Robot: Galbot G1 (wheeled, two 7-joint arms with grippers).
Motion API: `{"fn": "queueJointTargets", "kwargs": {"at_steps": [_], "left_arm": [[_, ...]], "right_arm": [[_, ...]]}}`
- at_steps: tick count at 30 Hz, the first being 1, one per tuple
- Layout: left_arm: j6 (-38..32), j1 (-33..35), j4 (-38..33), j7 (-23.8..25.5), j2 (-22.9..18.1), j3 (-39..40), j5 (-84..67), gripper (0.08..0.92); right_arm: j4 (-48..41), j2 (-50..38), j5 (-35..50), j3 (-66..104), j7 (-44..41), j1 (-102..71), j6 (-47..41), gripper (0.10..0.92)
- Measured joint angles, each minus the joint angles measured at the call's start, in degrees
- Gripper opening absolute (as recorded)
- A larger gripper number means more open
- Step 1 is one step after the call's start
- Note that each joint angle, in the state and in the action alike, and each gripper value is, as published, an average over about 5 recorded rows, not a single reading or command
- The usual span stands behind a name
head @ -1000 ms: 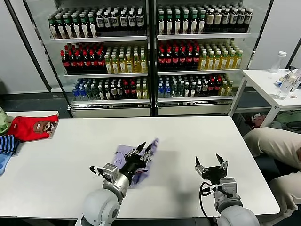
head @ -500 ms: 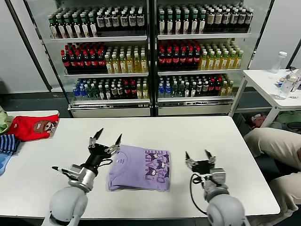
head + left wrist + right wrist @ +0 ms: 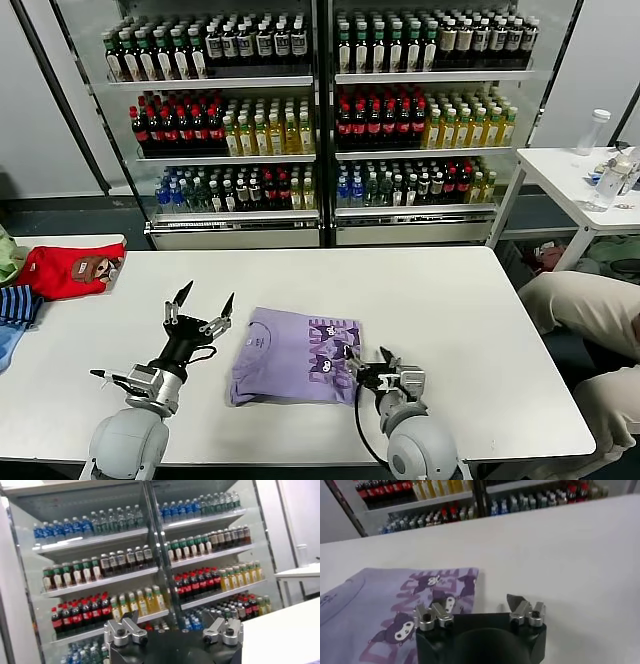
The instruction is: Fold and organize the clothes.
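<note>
Left hand (image 3: 200,302) spread, empty; right hand (image 3: 369,357) parted beside T-shirt (image 3: 290,355) (white table (image 3: 450,300), drinks fridges (image 3: 320,120) behind).

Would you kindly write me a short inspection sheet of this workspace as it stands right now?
Surface: white table, bare around the shirt.
Job's things: lavender T-shirt lies folded flat near the front edge, dark print facing up.
Clutter: red garment and blue striped garment at the table's far left edge.
Grippers: left tool open, raised, pointing away, left of the shirt and apart from it; right tool open, low at the shirt's right edge, one finger over the print.
Cables: black cable loops beside the right wrist.
Surroundings: drinks cooler behind; side table with a bottle; a seated person's legs at right.
</note>
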Motion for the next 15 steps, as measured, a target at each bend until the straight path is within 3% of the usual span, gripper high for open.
{"fn": "queueJointTargets", "kwargs": {"at_steps": [15], "left_arm": [[-2.6, 0.8, 1.2, -1.9, -0.2, -1.7, -1.7, 0.823]], "right_arm": [[-2.8, 2.2, 5.7, -1.7, 2.9, 2.1, 0.5, 0.327]]}}
